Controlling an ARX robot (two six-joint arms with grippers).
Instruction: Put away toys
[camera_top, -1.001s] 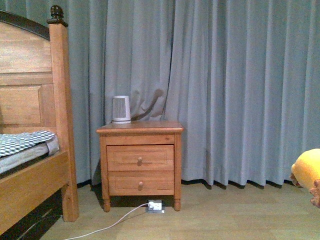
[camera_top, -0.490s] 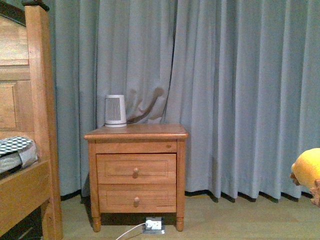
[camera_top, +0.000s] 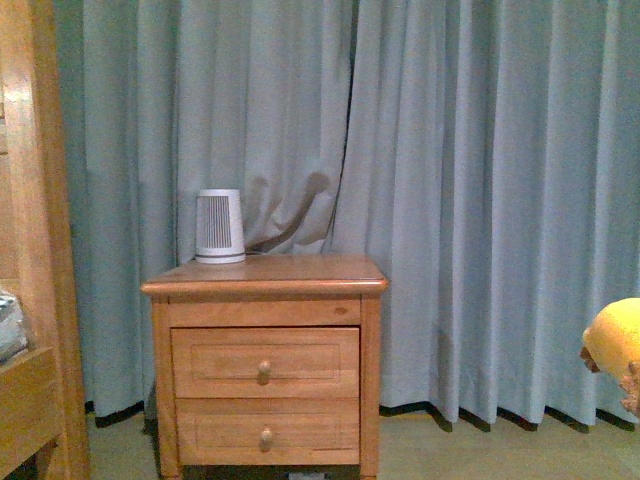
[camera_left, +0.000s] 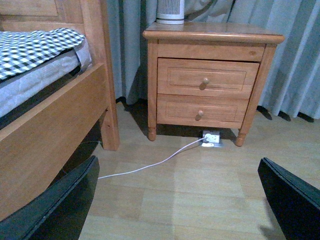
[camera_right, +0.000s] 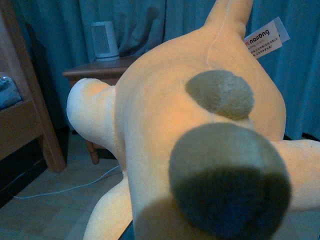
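An orange-yellow plush toy (camera_right: 165, 145) with grey-brown round patches and a white label fills the right wrist view. My right gripper is shut on it, and its fingers are hidden under the plush. In the front view only a yellow edge of the plush toy (camera_top: 615, 340) shows at the far right, held above the floor. My left gripper (camera_left: 182, 200) is open, its two black fingers (camera_left: 65, 205) wide apart over the wooden floor, with nothing between them.
A wooden nightstand (camera_top: 265, 380) with two drawers stands before a grey-blue curtain (camera_top: 470, 180). A small white ribbed device (camera_top: 219, 226) sits on its top. The wooden bed frame (camera_top: 30, 250) is at the left. A white cable (camera_left: 150, 162) and power strip (camera_left: 210, 138) lie on the floor.
The front view has moved closer and to the right: the nightstand looks larger and lower in frame, and the bed has slid mostly out at the left. The plush keeps its place at the right edge.
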